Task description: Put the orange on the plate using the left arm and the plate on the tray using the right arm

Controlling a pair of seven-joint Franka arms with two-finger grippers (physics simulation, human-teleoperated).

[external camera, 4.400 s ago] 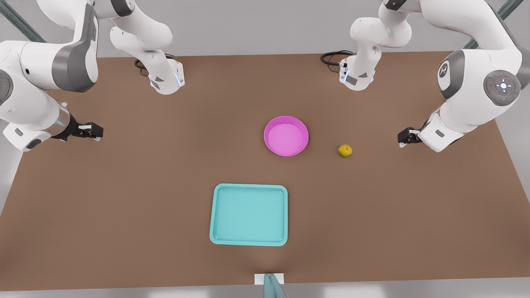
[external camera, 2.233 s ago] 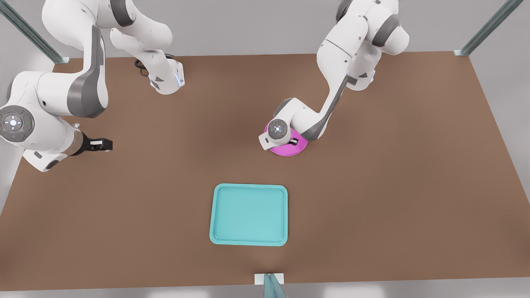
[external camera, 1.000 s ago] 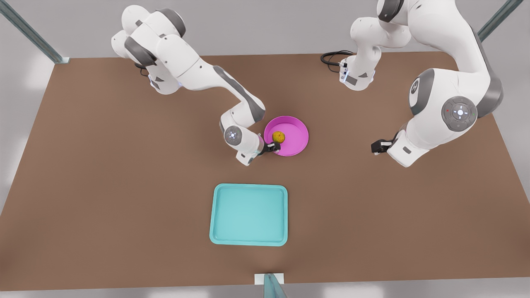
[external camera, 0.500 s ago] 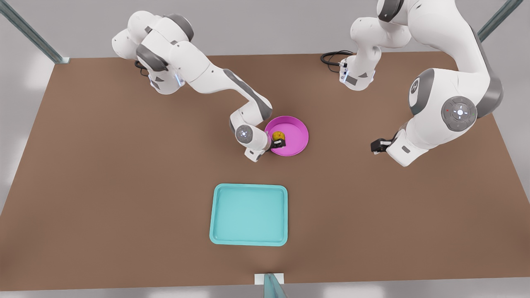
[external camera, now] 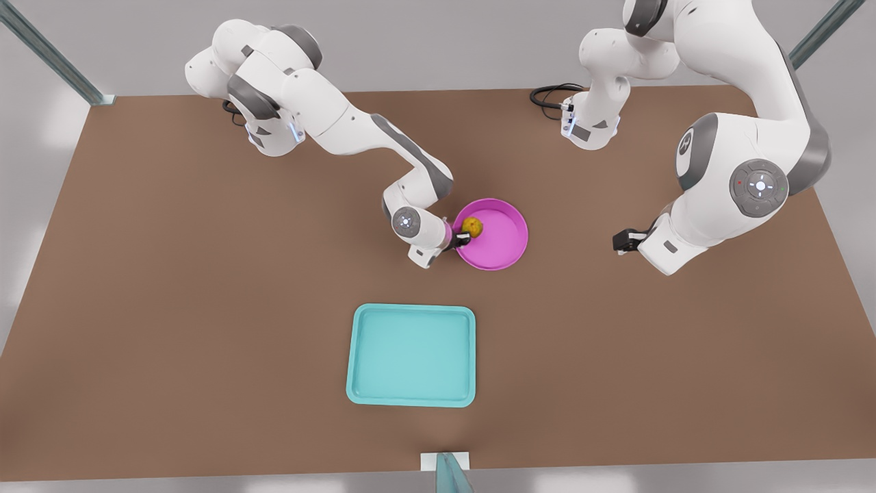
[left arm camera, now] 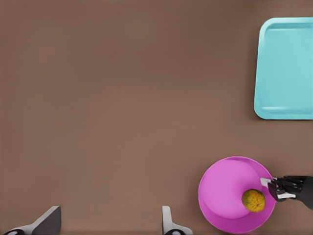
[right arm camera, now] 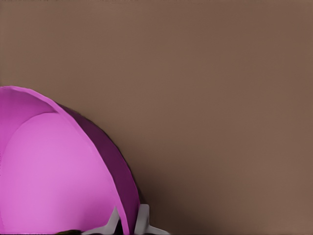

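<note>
The magenta plate (external camera: pixel 499 239) sits on the brown table with the orange (external camera: pixel 471 226) resting inside it, near the rim on the front view's left. My right gripper (external camera: pixel 462 239), on the arm at the front view's left, is shut on that rim beside the orange. The right wrist view shows its fingers (right arm camera: pixel 142 218) pinching the plate (right arm camera: pixel 58 176) wall from both sides. My left gripper (external camera: pixel 619 242) waits open at the front view's right, away from the plate. The left wrist view shows the plate (left arm camera: pixel 227 188), the orange (left arm camera: pixel 254 200), the right gripper (left arm camera: pixel 274 182) and the teal tray (left arm camera: pixel 286 68).
The teal tray (external camera: pixel 411 355) lies nearer the table's front edge, below the plate in the front view. Both arm bases stand at the table's far edge, with a black cable (external camera: pixel 547 94) beside one. A small post (external camera: pixel 448 469) stands at the front edge.
The left arm carried the orange into the plate and withdrew to the front view's right. The right arm reached in and took the rim. The plate has shifted slightly toward the front view's right.
</note>
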